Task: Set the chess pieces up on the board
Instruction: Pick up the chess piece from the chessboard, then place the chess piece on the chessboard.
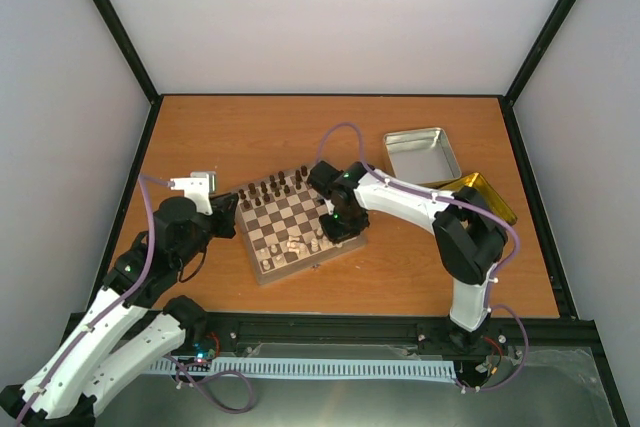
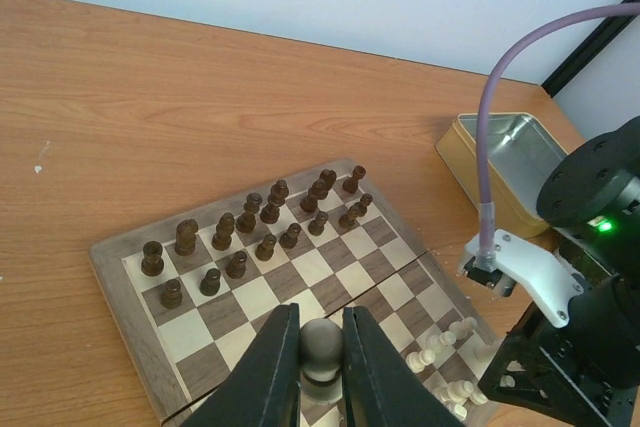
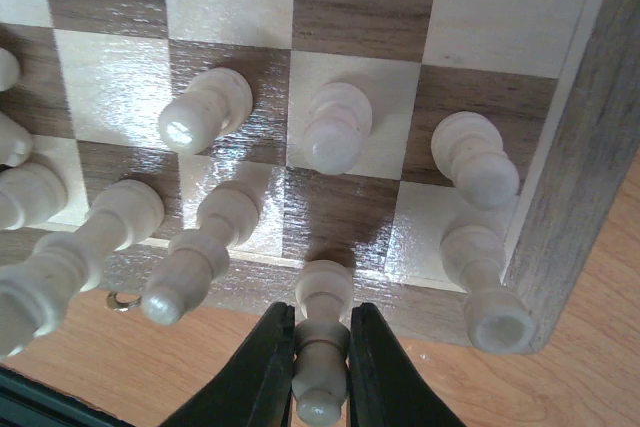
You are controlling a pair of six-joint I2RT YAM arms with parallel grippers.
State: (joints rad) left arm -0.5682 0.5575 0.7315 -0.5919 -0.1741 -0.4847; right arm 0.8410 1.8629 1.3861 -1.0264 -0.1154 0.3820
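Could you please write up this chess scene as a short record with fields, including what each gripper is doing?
board: on the table, set at an angle
dark chessmen: standing in two rows along the far edge
chess pieces: pale, bunched on squares by the near edge
right gripper: shut on one pale piece at the board's rim
left gripper: shut, at the board's left side
tin: silver, open, right of the board
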